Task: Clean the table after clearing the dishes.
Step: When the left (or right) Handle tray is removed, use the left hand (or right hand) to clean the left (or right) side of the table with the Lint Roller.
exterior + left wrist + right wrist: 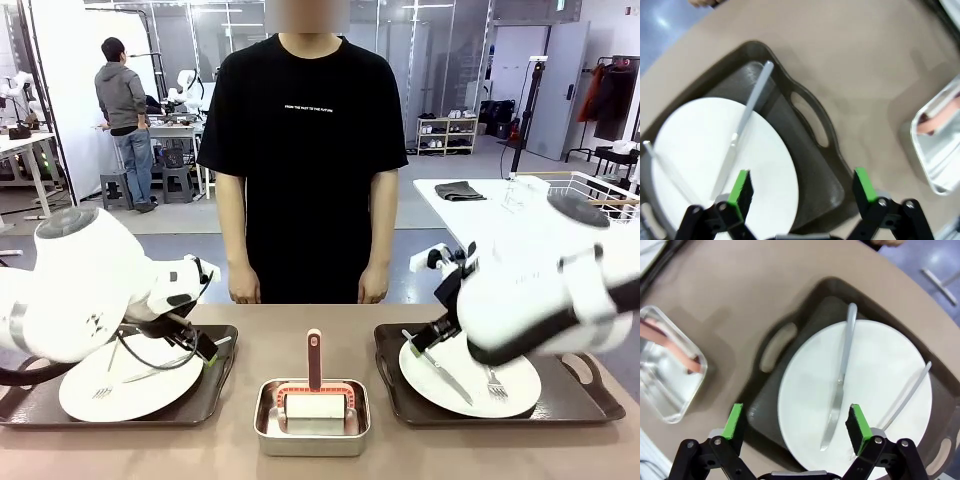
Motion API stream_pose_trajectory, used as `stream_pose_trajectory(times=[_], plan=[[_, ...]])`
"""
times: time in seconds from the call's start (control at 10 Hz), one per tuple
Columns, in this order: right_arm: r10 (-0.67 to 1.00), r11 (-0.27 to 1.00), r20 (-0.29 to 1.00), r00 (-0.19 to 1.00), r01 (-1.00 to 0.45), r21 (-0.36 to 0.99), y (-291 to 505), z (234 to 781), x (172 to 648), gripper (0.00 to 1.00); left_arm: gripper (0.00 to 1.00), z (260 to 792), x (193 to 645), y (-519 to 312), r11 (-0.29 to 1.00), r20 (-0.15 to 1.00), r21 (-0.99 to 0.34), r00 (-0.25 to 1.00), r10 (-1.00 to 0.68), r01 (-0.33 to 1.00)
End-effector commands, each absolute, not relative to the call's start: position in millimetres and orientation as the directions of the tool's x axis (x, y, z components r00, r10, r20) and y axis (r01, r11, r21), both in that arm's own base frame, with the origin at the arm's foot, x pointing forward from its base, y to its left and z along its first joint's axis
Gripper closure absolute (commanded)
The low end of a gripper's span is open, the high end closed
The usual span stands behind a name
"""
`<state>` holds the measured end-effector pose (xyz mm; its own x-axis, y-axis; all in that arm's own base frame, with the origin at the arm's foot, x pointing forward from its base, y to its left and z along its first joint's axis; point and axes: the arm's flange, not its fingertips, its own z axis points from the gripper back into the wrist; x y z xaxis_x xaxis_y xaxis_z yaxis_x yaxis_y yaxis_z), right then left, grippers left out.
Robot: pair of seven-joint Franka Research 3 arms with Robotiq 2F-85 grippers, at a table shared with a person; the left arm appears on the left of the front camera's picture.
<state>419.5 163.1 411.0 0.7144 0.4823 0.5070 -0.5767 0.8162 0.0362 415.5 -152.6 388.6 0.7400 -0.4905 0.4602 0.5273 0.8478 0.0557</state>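
Arms are being held low over the worktop [270, 350], wrists pitched down: left pincer [802, 185] spread, empty, above left tray [815, 170]; right pincer [795, 421] spread, empty, above right plate [875, 370].

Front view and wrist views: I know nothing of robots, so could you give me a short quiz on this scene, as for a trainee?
1. True or false: the left tool and the right tool both stand open.
2. What cutlery lies on the left plate?
3. What sits between the left tray and the right tray? A a pan; B a cup; C a bottle.
Key: 1 true; 2 a knife and a fork; 3 A.
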Motion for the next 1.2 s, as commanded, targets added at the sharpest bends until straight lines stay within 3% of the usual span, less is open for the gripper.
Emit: stream_pose_trajectory(times=[0.0,0.3,0.5,0.7,1.1], plan=[[0.477,0.767,0.451,0.754,-0.608,0.206,130.4,446.5,454.6,0.0,0.0,430.4,436.1,-132.6,0.827,0.398,-0.121,0.79,-0.467,0.549],[0.408,0.674,0.383,0.829,-0.556,0.487,101.1,483.6,492.7,0.0,0.0,484.7,463.5,-80.7,0.73,0.41,-0.41,0.826,-0.388,0.547],[0.285,0.585,0.326,0.901,-0.433,0.686,69.0,502.2,509.0,0.0,0.0,507.6,471.1,-35.2,0.56,0.454,-0.644,0.849,-0.269,0.522],[0.134,0.442,0.246,0.96,-0.28,0.852,22.1,508.8,518.5,0.0,0.0,511.9,462.0,13.8,0.411,0.507,-0.749,0.849,-0.149,0.52],[-0.1,0.297,0.127,0.987,-0.092,0.95,-97.9,494.5,504.5,0.0,0.0,511.9,407.6,124.0,0.248,0.503,-0.849,0.857,0.109,0.467]])
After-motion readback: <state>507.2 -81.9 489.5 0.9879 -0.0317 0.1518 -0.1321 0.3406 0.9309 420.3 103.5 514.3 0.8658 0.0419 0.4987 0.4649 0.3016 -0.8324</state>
